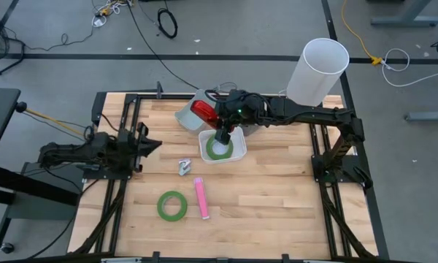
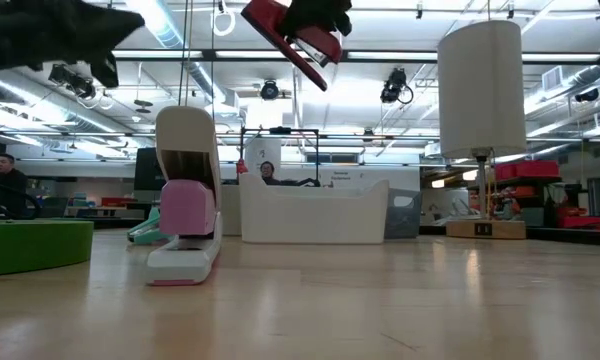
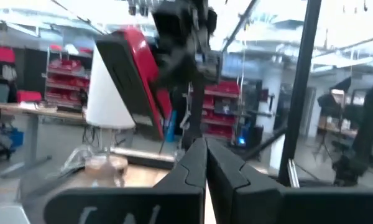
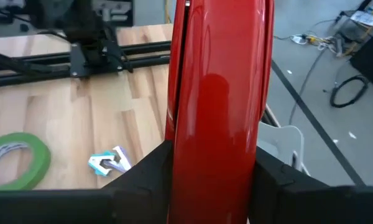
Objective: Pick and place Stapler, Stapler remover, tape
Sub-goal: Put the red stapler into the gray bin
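A red stapler (image 1: 202, 111) is held by my right gripper (image 1: 214, 120) above the far side of a white bin (image 1: 237, 153). One green tape roll (image 1: 219, 150) lies flat in that bin. Another green roll (image 1: 172, 206), a pink stapler (image 1: 201, 197) and a small staple remover (image 1: 184, 166) lie on the wooden table. In the low view the pink stapler (image 2: 185, 225) stands with its top swung up. The red tape roll is not in view. My left gripper (image 1: 149, 144) moves shut and empty at the table's left. My right gripper pinches the red stapler by its two long sides (image 4: 214, 168) between its two fingers (image 4: 143, 177), which lie across it. The stapler reaches out past the fingertips. It is lifted clear of the table and hangs tilted in the low view (image 2: 298, 40).
A second, pale bin (image 1: 188, 111) sits tipped behind the white one. A tall white cylinder (image 1: 317, 69) stands at the far right corner. Black frame rails (image 1: 124, 117) run along the table's sides. Bare wood lies at the right and near right.
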You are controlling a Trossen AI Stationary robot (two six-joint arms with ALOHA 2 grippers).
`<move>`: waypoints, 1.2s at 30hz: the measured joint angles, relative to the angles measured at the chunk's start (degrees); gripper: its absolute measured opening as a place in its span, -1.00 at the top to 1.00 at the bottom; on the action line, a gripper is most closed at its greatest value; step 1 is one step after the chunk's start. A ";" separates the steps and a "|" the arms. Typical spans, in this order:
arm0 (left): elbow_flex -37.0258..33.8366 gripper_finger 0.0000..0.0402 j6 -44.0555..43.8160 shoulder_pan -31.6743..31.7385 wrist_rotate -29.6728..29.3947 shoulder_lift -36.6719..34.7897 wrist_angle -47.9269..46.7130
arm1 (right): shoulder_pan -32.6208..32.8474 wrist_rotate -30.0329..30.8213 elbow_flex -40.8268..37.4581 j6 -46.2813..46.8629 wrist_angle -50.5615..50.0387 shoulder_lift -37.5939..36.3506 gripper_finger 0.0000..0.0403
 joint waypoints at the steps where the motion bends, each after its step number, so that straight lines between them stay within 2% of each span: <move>1: 0.72 0.96 -0.08 0.00 -0.50 0.24 -0.02 | 0.04 -0.31 0.00 -0.01 0.26 0.00 0.25; 4: 3.15 0.96 0.23 0.00 -2.80 0.79 -0.43 | 0.08 -1.13 0.00 -0.13 2.13 0.00 0.25; 8: 6.60 0.96 -1.13 0.00 -8.78 3.02 -0.53 | 0.01 -3.09 0.01 -0.52 4.76 0.00 0.25; 11: 9.58 0.87 -1.23 0.00 -11.43 5.90 -0.42 | 0.01 -3.38 0.02 -1.39 5.82 0.00 0.25; 15: 13.56 0.60 -1.23 0.00 -12.09 11.29 -0.65 | 0.01 -3.40 0.02 -1.52 5.72 0.00 0.25; 27: 25.85 -0.42 -1.17 0.13 -18.12 29.04 -0.83 | 0.01 -3.46 0.02 -1.55 5.74 0.00 0.25; 32: 30.94 -0.68 -1.26 1.82 -16.79 35.44 -3.57 | -0.03 -7.92 0.02 -2.02 5.74 0.00 0.25; 36: 35.77 -0.77 -3.57 4.03 -12.76 40.06 -9.44 | 0.01 -10.86 0.02 -3.24 5.56 0.00 0.25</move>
